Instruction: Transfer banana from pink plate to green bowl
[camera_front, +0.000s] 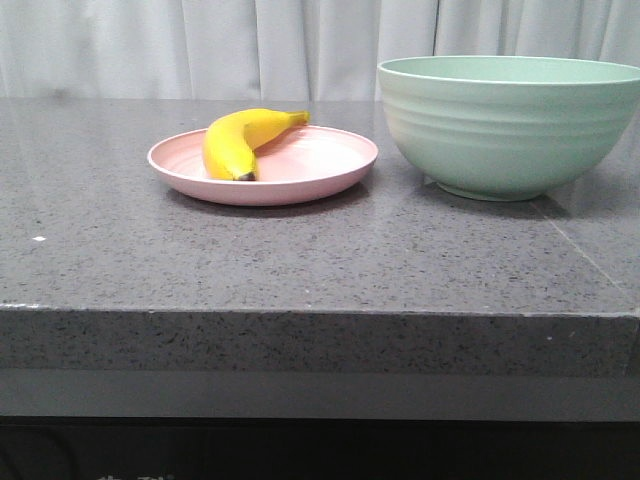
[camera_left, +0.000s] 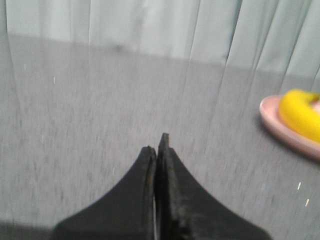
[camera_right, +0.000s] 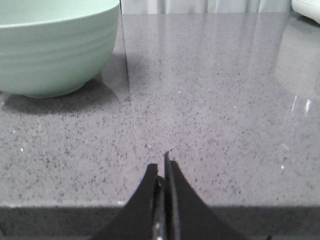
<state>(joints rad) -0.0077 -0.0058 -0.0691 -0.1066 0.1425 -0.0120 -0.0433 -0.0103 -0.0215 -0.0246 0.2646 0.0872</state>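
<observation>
The banana (camera_front: 243, 140) is bright yellow with a dark tip and lies on the pink plate (camera_front: 320, 165) at the middle of the grey table. The green bowl (camera_front: 510, 125) stands to the plate's right, apart from it. Neither gripper shows in the front view. My left gripper (camera_left: 157, 145) is shut and empty over bare table, with the plate (camera_left: 280, 127) and banana (camera_left: 300, 115) off to one side. My right gripper (camera_right: 161, 165) is shut and empty near the table's front edge, with the bowl (camera_right: 55, 50) further off.
The table is a speckled grey stone counter (camera_front: 300, 270) with a front edge near the camera. A pale curtain (camera_front: 200, 45) hangs behind it. A white object (camera_right: 307, 9) shows at one corner of the right wrist view.
</observation>
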